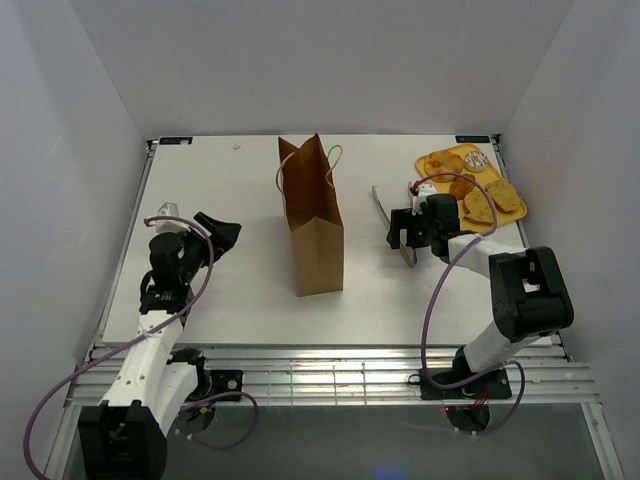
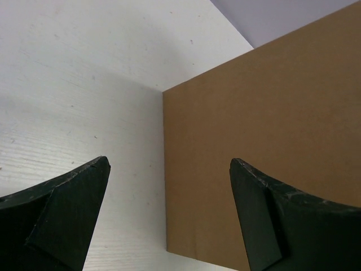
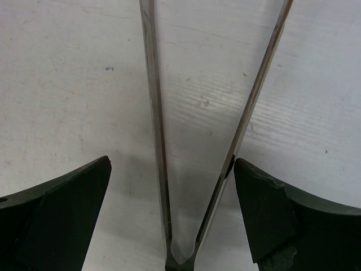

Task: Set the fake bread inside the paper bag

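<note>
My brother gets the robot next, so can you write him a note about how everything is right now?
Left gripper: open, holding nothing, beside the bag.
Right gripper: open, one finger on each side of the tongs near their hinge, not gripping them.
Bag: standing upright mid-table.
Bread: all that shows lies on the yellow tray at the far right.
Tongs: flat on the table, between bag and tray.
Done: nothing shows as moved into the bag.
Left: probably close on the tongs, then carry each bread piece to the bag.
</note>
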`<state>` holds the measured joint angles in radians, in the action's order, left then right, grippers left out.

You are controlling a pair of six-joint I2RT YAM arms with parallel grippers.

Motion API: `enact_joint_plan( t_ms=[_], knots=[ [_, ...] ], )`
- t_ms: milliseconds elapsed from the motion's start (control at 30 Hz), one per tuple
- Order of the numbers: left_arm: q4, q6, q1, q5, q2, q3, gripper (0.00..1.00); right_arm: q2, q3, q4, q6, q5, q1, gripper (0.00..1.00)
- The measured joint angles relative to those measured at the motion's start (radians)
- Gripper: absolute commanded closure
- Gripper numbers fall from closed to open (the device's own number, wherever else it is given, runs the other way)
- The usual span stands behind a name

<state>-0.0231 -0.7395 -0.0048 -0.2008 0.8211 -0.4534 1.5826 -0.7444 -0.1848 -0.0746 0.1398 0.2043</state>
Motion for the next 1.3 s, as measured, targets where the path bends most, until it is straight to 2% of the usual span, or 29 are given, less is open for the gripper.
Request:
enact_joint_plan(
  t_ms=[100, 233, 567, 667, 700, 800, 867, 1033, 1300],
  knots=[
    [-0.019, -0.01, 0.0, -0.046, -0.022, 0.0, 0.02, 0.039, -0.042, 0.009, 0.008, -0.055, 0.036, 0.0],
    [-0.044, -0.024, 0.0, -0.082, -0.059, 0.0, 0.02, 0.073, -0.083, 0.038, 0.011, -0.101, 0.05, 0.07],
    [-0.076, -0.067, 0.0, -0.129, -0.075, 0.026, 0.03, 0.226, -0.257, 0.149, 0.048, -0.187, 0.056, 0.08],
    [-0.085, -0.079, 0.0, -0.145, -0.075, 0.039, 0.03, 0.262, -0.309, 0.177, 0.057, -0.2, 0.063, 0.17],
    [-0.086, -0.082, 0.0, -0.15, -0.074, 0.041, 0.03, 0.267, -0.318, 0.185, 0.059, -0.201, 0.065, 0.26],
    [-0.092, -0.089, 0.0, -0.158, -0.074, 0.043, 0.04, 0.27, -0.322, 0.193, 0.064, -0.205, 0.067, 0.38],
    [-0.092, -0.092, 0.0, -0.163, -0.074, 0.043, 0.04, 0.267, -0.319, 0.192, 0.063, -0.204, 0.067, 0.41],
    [-0.093, -0.103, 0.0, -0.185, -0.074, 0.043, 0.05, 0.173, -0.244, 0.213, 0.028, -0.168, 0.067, 0.42],
    [-0.058, -0.105, 0.0, -0.211, -0.089, 0.041, 0.06, -0.106, -0.222, 0.278, -0.081, 0.036, 0.059, 0.37]
  ],
)
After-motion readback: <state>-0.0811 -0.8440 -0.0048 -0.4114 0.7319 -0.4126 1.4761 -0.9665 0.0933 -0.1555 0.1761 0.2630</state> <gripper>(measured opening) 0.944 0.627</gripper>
